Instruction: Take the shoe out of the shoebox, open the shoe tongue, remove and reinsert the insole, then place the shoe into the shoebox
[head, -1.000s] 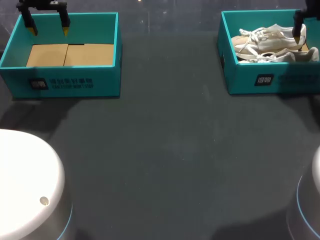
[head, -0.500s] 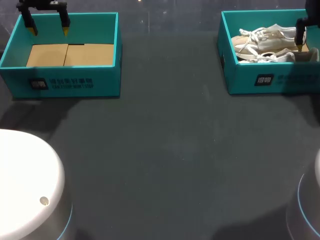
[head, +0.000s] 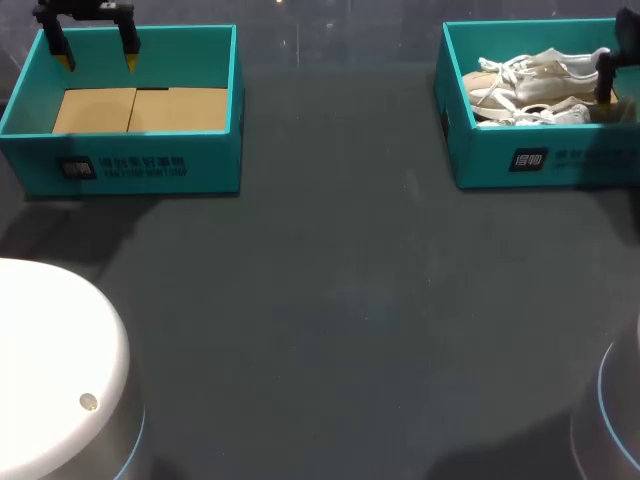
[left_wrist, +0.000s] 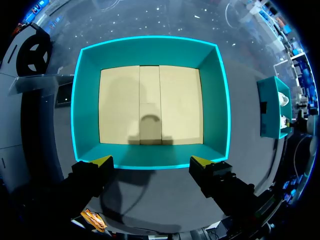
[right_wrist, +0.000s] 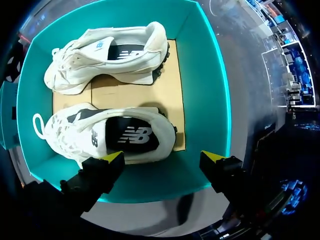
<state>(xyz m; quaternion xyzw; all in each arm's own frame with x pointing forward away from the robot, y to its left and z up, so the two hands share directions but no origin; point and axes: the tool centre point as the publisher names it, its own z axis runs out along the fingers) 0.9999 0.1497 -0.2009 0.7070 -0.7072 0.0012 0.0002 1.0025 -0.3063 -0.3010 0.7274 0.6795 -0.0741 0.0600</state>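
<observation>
The dark matte counter (head: 340, 300) lies nearest. Back on the left, a rectangular teal cardboard box (head: 130, 165) has a brown cardboard floor (head: 140, 108). The left pincer (head: 97, 62) hangs open over its near wall. Far right, the teal shoebox (head: 530, 160) holds two white laced shoes (right_wrist: 107, 135) side by side. The right pincer (right_wrist: 162, 156) stands open above its wall, gripping nothing.

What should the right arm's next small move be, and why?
Probably lower the right gripper toward the nearer shoe and its heel: the fingers stand open above the shoebox near wall, holding nothing, and that shoe lies inside, untouched.
</observation>
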